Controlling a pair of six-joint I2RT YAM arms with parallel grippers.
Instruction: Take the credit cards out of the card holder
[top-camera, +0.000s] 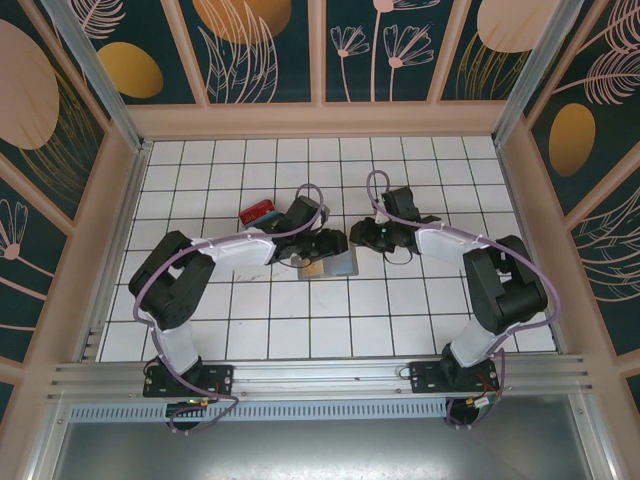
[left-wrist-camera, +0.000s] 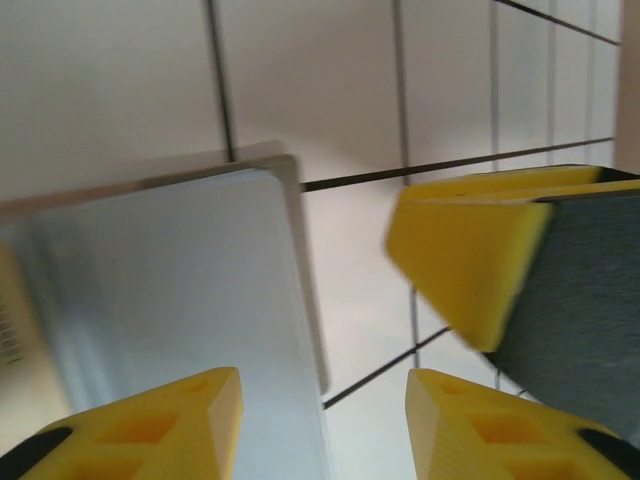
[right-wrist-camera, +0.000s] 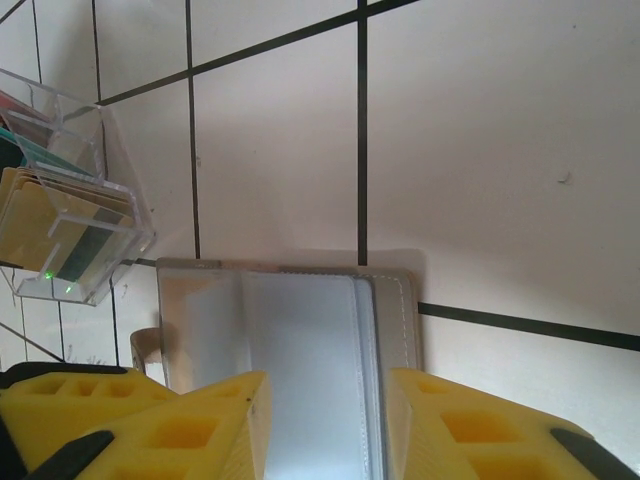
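A small robot test booth, like a lab, is shown. A white tiled floor with dark lines (top-camera: 400, 310) is laid under the left gripper (top-camera: 331, 243) and the right gripper (top-camera: 363, 235). Dark teal wall panels painted with pale flowers and orange circles (top-camera: 260, 50) are set around them. A grey metal rail (top-camera: 320, 376) is bolted in front of them.

The card holder (top-camera: 333, 266) lies opened flat near the middle of the desk (top-camera: 300, 330). Behind it and to its left, apart from it, sits a box (top-camera: 258, 212) with the credit cards (right-wrist-camera: 45, 215) inside. The left gripper (left-wrist-camera: 320, 415) hangs over the holder's right half and the right gripper (right-wrist-camera: 325, 420) just behind its right end. Both have their jaws parted and sit near each other.
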